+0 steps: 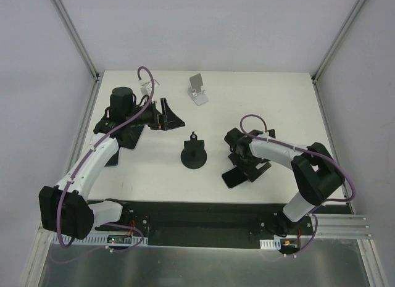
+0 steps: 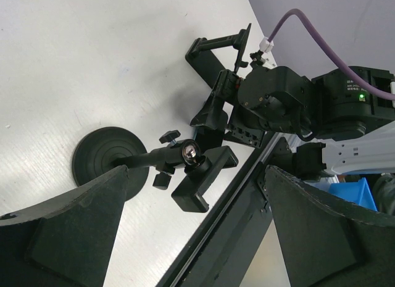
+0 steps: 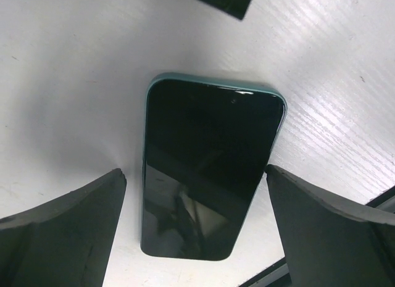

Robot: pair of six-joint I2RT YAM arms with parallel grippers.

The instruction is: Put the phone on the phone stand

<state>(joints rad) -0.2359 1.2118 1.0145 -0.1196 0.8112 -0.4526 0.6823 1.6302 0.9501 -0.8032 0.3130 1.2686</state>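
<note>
Teal-cased phone [image 1: 235, 177] lay flat on worktop [image 1: 271, 102] at 4 o'clock of black stand [image 1: 193, 155]. Over it the right end effector [image 3: 194, 173] hung spread apart; left end effector [image 1: 172, 113] also apart. Grasp, lift, placement all outstanding.

A white matte rectangular tabletop [image 1: 278, 95] sits inside plain pale grey walls [image 1: 210, 28], evenly lit with soft shadows. Slanted silver aluminium posts [image 1: 74, 34] rise from its far corners. A black panel [image 1: 203, 214] runs along the near edge, with a ribbed aluminium rail [image 1: 349, 225] at its right end.
</note>
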